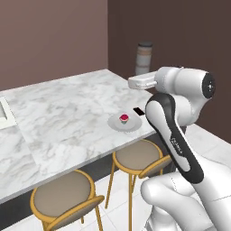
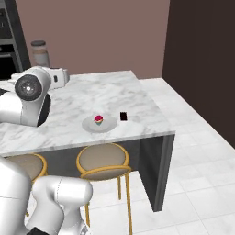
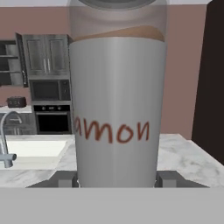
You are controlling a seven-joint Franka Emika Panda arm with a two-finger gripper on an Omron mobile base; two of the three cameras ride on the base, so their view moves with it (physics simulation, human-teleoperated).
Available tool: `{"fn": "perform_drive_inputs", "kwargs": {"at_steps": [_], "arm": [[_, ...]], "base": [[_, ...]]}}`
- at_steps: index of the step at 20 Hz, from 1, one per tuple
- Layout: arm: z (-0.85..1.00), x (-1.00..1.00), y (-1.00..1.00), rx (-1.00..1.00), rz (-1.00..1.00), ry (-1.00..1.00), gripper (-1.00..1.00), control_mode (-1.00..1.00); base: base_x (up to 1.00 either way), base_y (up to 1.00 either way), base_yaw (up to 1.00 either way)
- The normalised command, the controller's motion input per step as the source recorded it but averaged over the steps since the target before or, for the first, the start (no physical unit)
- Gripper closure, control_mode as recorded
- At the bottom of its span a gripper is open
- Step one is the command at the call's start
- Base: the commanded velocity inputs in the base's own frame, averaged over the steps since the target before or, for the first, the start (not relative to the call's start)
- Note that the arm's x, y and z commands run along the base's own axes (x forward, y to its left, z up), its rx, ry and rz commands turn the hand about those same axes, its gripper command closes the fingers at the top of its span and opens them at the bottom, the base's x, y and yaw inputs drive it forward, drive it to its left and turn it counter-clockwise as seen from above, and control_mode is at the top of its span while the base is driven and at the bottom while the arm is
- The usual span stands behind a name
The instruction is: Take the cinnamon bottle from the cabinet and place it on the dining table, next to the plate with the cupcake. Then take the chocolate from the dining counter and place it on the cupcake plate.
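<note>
the cinnamon bottle [image 3: 117, 100] stands upright, long axis vertical, clamped low between the gripper [image 3: 117, 178] fingers above the far right part of the white veined marble counter [image 1: 63, 113]. its pale label band reads "amon" in red; the cap is cut off. nearer the near edge, a pink-topped cupcake [image 1: 124, 118] sits on a round pale plate [image 1: 115, 122], a flat black chocolate [image 1: 139, 111] just right of it.
</note>
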Motion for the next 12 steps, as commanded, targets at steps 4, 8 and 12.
{"fn": "perform_drive_inputs", "kwargs": {"at_steps": [4,8,12], "arm": [[-0.10,0.23,0.13,-0.06,-0.10,0.01,1.00,-1.00],[-0.15,0.33,0.36,-0.10,-0.31,0.01,1.00,-1.00],[-0.14,0.35,0.42,-0.11,-0.42,0.06,1.00,-1.00]], "base": [[0.00,0.00,0.00],[0.00,0.00,0.00],[0.00,0.00,0.00]]}}
